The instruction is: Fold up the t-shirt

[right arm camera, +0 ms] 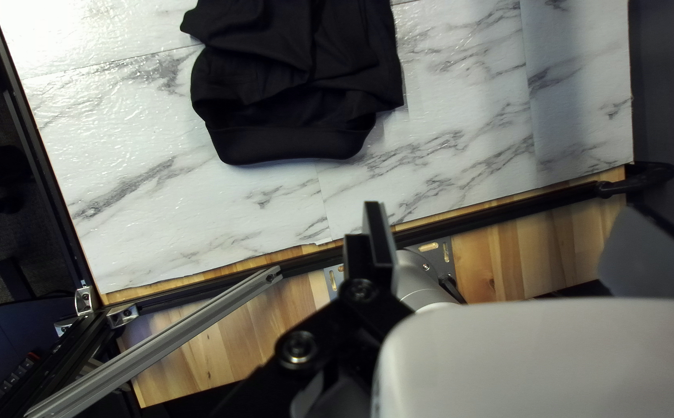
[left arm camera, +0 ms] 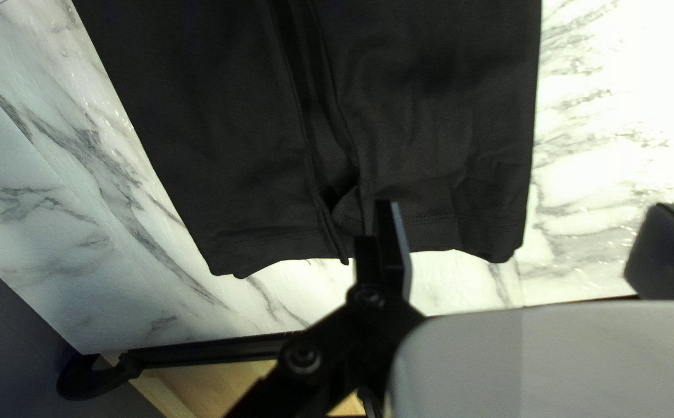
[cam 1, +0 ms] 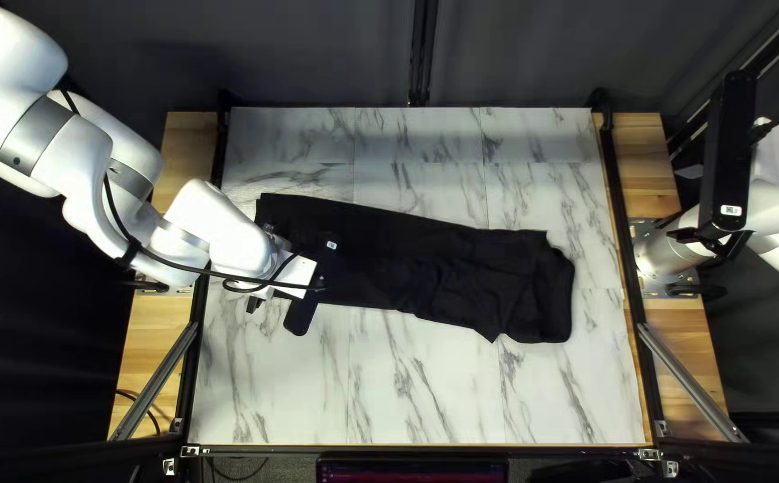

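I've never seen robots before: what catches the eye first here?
A black garment stretches across the pale, marble-patterned tabletop. Next comes the white left arm, reaching over the garment's end at the left of the top left view; the right arm stands beyond the tabletop's right edge.

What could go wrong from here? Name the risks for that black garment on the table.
The garment lies rumpled near its broad band, so folding now may trap creases.
The left gripper is near the gap between two hems; a pinch might catch just one.
The right gripper is well away from the garment, so a one-armed lift could drag it askew.
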Robot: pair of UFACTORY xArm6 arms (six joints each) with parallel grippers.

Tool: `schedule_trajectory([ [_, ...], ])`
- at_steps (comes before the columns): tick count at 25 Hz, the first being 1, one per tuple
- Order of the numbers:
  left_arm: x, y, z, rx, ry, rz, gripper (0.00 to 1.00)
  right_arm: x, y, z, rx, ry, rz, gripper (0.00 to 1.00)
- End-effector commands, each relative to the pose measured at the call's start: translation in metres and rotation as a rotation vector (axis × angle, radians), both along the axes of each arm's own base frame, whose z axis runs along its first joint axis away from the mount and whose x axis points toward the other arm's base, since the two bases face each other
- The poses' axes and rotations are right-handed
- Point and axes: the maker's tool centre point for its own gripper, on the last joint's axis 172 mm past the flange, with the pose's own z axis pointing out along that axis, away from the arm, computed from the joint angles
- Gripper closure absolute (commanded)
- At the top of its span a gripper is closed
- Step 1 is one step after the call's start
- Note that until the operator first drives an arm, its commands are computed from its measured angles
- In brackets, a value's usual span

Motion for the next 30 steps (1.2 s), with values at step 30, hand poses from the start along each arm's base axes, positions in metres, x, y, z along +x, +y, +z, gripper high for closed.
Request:
schedule_trajectory([
  [30, -0.085, 0.002, -0.048, 0.019, 0.064, 0.116, 0.00, 0.000, 0.000, 0.000, 0.000, 0.000, 0.000, 0.00],
])
